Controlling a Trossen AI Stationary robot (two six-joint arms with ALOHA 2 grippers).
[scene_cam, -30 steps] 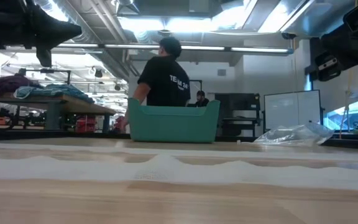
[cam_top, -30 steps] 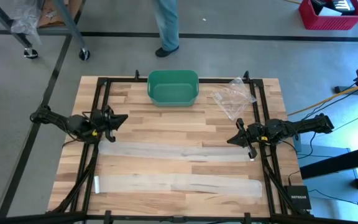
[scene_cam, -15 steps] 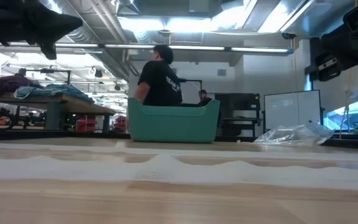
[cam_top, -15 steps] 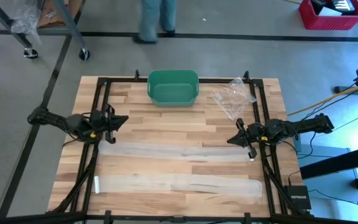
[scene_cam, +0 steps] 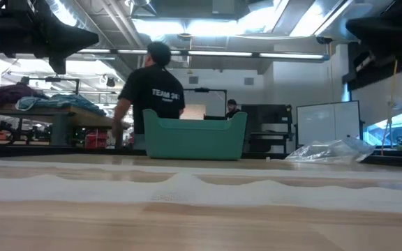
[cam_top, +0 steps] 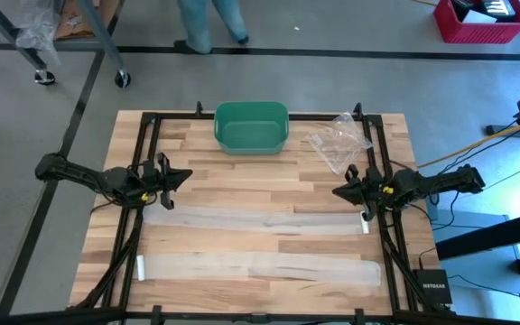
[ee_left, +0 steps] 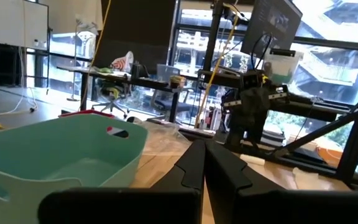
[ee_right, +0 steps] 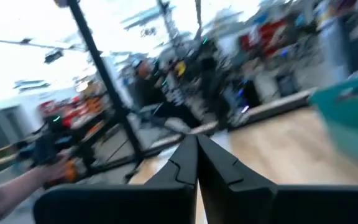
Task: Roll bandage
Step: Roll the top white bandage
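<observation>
Pale gauze: two bandages lie flat and unrolled across the table [cam_top: 242, 194]. The far bandage [cam_top: 255, 220] runs from near my left gripper to just under my right one. The near bandage [cam_top: 260, 266] lies parallel to it, closer to the front edge, with a small white end piece at its left tip. Neither strip is rolled at any point I can see. In the low view the bandage [scene_cam: 187, 187] shows as a rippled white band across the wood.

My left gripper [cam_top: 181, 174] hangs above the table's left side, just behind the left end of the far bandage, pointing toward the middle. Its fingers [ee_left: 194, 165] are pressed together with nothing between them.

My right gripper [cam_top: 339, 191] hangs over the right side, just behind the right end of the far bandage, pointing left. Its fingers [ee_right: 188, 158] are also pressed together, empty.

Green bin [cam_top: 251, 126] sits at the middle of the back edge; from my left wrist the bin [ee_left: 55, 149] fills the near side, and the other arm [ee_left: 253, 106] shows farther off. A clear plastic bag [cam_top: 339, 140] lies crumpled near the back right corner, beside the frame rail.

A person [scene_cam: 149, 94] in a dark shirt stands beyond the back edge, behind the bin.
</observation>
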